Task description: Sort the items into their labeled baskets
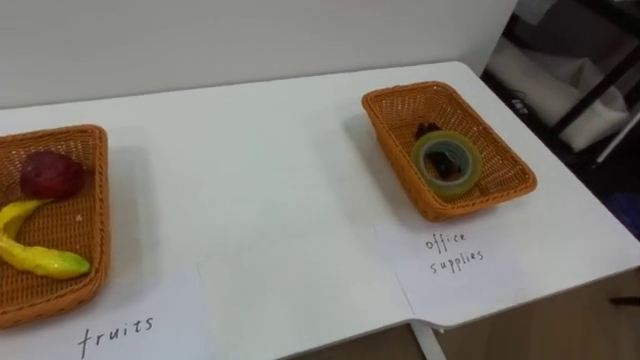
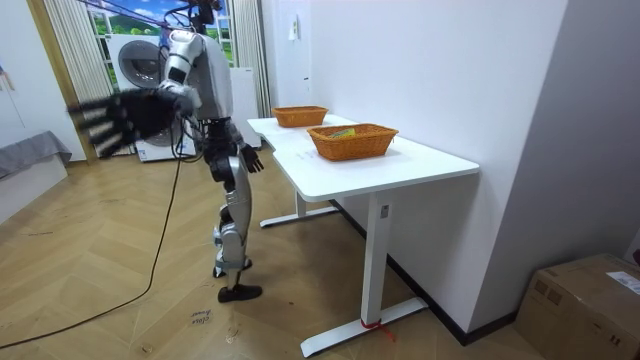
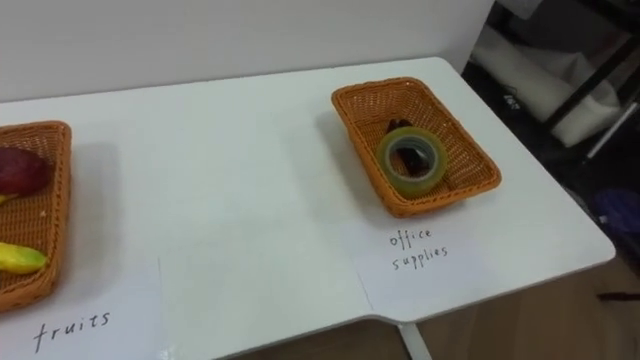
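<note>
On the white table [image 1: 260, 180] stand two wicker baskets. The left basket [image 1: 95, 200], labelled for fruit, holds a dark red fruit [image 1: 52, 174] and a yellow banana [image 1: 40, 258]. In the right basket [image 1: 420, 105], labelled for office supplies, lie a yellow-green tape roll [image 1: 420, 162] and a small dark item [image 1: 428, 129]. In the room view I stand a step off the table's long side. My right hand [image 2: 110, 120] is flung out away from the table, fingers spread and empty. Low by my hip hangs my left hand [image 2: 250, 160], relaxed and empty.
Paper labels lie before the baskets [image 1: 115, 335] [image 1: 455, 255]. Beyond the table's right end are a dark rack and pale bags [image 1: 570, 80]. A washing machine [image 2: 140, 70] stands behind me, and a cardboard box [image 2: 590, 295] sits on the wood floor.
</note>
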Available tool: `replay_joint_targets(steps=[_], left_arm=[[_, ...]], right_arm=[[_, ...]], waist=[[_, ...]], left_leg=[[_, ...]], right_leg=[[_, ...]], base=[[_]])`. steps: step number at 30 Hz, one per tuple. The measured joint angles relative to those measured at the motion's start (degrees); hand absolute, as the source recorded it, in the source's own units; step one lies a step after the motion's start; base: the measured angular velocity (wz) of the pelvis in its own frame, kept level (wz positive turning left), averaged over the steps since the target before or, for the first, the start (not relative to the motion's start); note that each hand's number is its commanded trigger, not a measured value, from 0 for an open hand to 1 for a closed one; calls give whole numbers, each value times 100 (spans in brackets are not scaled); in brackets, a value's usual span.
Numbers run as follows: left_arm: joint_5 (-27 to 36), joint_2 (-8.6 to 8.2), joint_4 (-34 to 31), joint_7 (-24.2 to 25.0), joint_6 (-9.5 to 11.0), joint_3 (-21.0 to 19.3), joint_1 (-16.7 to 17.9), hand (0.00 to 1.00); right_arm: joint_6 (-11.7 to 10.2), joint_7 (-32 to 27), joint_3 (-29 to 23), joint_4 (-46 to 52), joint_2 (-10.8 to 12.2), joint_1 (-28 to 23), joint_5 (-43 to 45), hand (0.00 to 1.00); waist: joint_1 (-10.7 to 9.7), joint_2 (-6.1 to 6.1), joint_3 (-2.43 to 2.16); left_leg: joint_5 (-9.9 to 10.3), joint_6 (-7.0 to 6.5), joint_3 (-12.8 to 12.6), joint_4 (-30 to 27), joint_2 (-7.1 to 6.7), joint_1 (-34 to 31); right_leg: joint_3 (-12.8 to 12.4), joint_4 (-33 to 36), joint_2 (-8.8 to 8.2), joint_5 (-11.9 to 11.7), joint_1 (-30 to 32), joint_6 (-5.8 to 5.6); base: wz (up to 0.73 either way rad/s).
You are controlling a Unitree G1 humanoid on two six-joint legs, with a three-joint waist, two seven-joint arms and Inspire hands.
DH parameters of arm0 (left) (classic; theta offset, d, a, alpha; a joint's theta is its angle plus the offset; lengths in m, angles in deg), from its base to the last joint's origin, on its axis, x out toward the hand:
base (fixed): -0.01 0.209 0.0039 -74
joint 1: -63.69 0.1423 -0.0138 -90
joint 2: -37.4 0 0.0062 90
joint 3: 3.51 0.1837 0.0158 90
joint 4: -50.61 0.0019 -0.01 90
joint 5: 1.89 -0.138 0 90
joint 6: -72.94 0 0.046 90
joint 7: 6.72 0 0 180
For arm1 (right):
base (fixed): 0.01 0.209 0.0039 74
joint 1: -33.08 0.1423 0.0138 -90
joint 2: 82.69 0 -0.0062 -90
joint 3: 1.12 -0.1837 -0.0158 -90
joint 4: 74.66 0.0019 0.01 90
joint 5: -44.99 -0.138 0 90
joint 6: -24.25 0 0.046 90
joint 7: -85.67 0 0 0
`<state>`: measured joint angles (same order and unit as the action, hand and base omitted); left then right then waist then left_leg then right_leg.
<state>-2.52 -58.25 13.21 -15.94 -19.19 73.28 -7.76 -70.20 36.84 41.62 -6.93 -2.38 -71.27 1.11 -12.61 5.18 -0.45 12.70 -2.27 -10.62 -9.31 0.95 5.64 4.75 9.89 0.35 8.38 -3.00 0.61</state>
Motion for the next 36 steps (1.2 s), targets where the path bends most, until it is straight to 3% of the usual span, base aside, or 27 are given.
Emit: replay_joint_targets(steps=[4,10,14,16,20,25,28,33,36], left_arm=[[-7,-23,-21,2,1,0,-79,0],[10,-36,-100,17,-8,13,-126,0],[9,-113,-74,170,-20,133,-150,0],[3,-212,-65,294,-40,223,-189,0],[-2,-432,81,394,-85,291,-152,0],[3,-434,431,517,-138,295,-311,0],[-5,-426,472,481,-152,387,-336,0],[-14,-442,526,381,-163,392,-337,0],[-13,-464,551,315,-173,396,-337,0]], right_arm=[[-59,94,-3,-1008,476,-34,-380,0],[-63,179,166,-1799,1107,-161,-625,0],[-99,387,565,-2442,1461,-211,-1004,0],[-91,703,791,-2993,1731,-261,-1146,0],[225,1778,1544,-4114,1877,-239,-1293,0],[552,3026,2565,-4679,1903,-126,-626,0],[669,3544,3196,-4719,1902,27,184,0],[897,4204,3756,-4810,1905,389,1118,0],[955,4493,4012,-4819,1911,498,1411,0]], waist=[[-22,0,-5],[13,-122,13],[36,-180,18],[36,-244,-4],[66,-365,-20],[353,-403,3],[543,-408,3],[830,-416,8],[857,-422,16]], left_leg=[[1,6,-4,-5,5,3],[-5,16,-19,42,6,21],[-5,28,-4,71,1,33],[-2,28,51,73,-13,13],[1,23,57,105,-33,79],[44,37,28,109,-30,178],[53,41,35,98,-24,189],[52,42,74,67,-24,211],[54,42,205,70,-35,224]], right_leg=[[-22,7,4,36,41,7],[-38,90,9,78,75,15],[-47,83,-2,111,84,23],[-11,99,-15,128,76,17],[-5,106,-23,161,0,4],[-5,181,-22,242,26,16],[12,171,-23,242,-2,19],[42,136,-22,242,-54,19],[128,59,-28,241,-162,13]], base=[[1],[0],[1],[11],[2],[-5],[0],[7],[21]])
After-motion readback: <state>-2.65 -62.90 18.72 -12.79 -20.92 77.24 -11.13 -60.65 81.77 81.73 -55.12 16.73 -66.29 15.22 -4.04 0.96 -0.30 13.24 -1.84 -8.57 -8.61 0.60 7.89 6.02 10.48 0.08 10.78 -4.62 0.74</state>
